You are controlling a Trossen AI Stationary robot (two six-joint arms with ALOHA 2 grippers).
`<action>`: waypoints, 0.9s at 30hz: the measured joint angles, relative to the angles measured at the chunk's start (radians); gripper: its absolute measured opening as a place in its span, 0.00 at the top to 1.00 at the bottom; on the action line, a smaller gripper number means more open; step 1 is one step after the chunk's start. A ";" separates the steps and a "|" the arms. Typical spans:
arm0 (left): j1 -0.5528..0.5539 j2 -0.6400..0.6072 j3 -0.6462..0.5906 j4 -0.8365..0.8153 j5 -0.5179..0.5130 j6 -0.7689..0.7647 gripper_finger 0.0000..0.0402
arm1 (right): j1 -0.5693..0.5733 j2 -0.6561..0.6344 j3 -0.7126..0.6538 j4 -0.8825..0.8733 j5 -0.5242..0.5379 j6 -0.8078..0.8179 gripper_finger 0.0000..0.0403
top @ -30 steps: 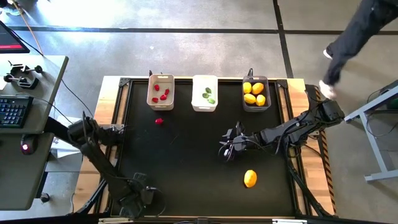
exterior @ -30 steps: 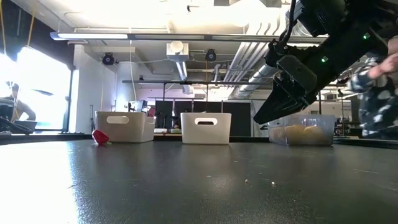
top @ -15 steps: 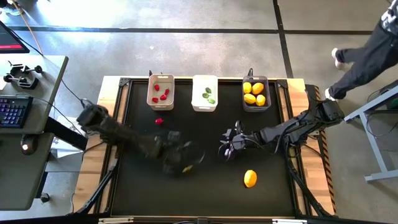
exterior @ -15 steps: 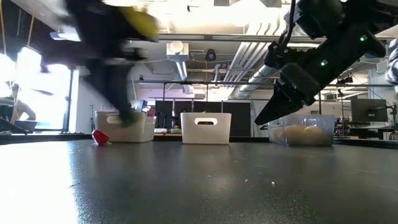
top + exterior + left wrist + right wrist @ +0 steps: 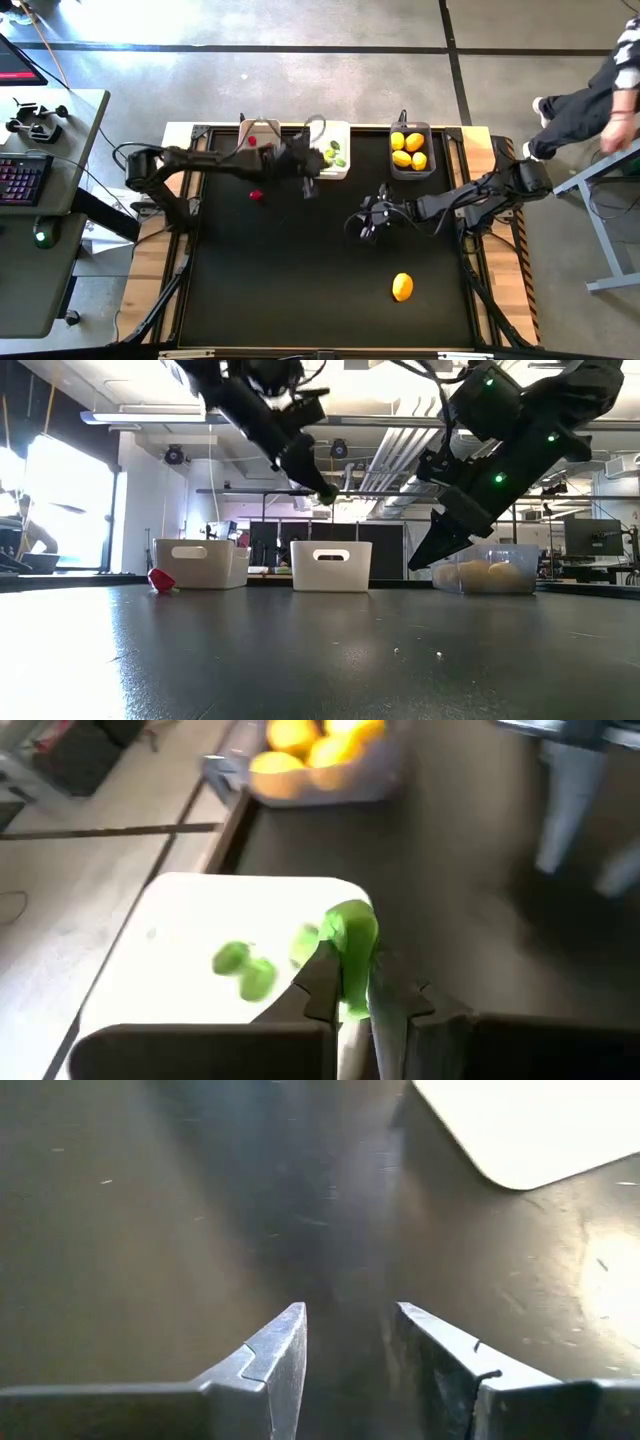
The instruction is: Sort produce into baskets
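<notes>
Green is what your left gripper (image 5: 345, 982) has: a small green piece (image 5: 350, 945) pinched tight between the fingers, held above the near edge of the white bin (image 5: 330, 148). Three more green pieces (image 5: 243, 969) already lie inside that bin. In the low view you see the left gripper (image 5: 318, 485) up in the air over the white bin (image 5: 331, 565), with the green bit at its tip.

Your right gripper (image 5: 366, 222) hangs over the bare black mat (image 5: 300, 280), well apart from any produce. Its fingers (image 5: 275, 1365) stand partly apart with nothing between them, only mat showing in the gap.

One red piece (image 5: 256, 195) sits loose on the mat just in front of the beige bin (image 5: 258, 146), and more red pieces lie inside that bin. One orange-yellow lemon (image 5: 402, 287) lies on the mat toward the near edge, on your right arm's side. The grey bin (image 5: 411, 150) holds several yellow lemons (image 5: 407, 150).

Beyond the table's right side, a person's legs (image 5: 585, 100) show on the floor.
</notes>
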 joint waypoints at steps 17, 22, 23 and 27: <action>0.168 0.134 0.000 0.090 0.121 0.034 0.78 | -0.078 0.000 0.000 0.041 -0.028 -0.042 0.64; 0.169 0.133 0.000 0.103 0.125 0.039 0.64 | -0.082 0.000 0.000 0.049 0.003 -0.006 0.64; 0.170 0.133 0.000 0.104 0.126 0.037 0.62 | -0.082 0.000 0.000 0.049 0.004 -0.006 0.64; 0.165 0.125 -0.030 0.189 0.152 0.041 0.58 | -0.079 -0.003 0.000 0.050 0.004 0.017 0.64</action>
